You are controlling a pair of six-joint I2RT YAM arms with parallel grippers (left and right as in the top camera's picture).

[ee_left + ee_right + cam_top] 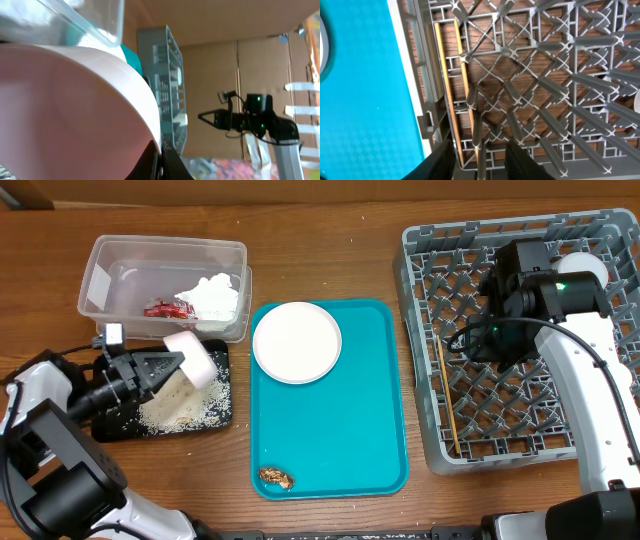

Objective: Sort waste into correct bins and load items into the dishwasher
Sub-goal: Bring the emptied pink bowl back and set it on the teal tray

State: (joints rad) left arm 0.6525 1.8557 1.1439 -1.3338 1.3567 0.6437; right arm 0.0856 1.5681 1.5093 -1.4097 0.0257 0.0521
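The small white bowl (190,358) hangs tipped on its side over the black tray (226,385) at the left of the overhead frame. The left pincer (165,367) clamps its rim, and rice grains (180,410) lie heaped below. The bowl looks emptied: carry it to the blue tray and set it down. The right pincer (480,155) hovers agape, holding nothing, over the dish rack (418,340).
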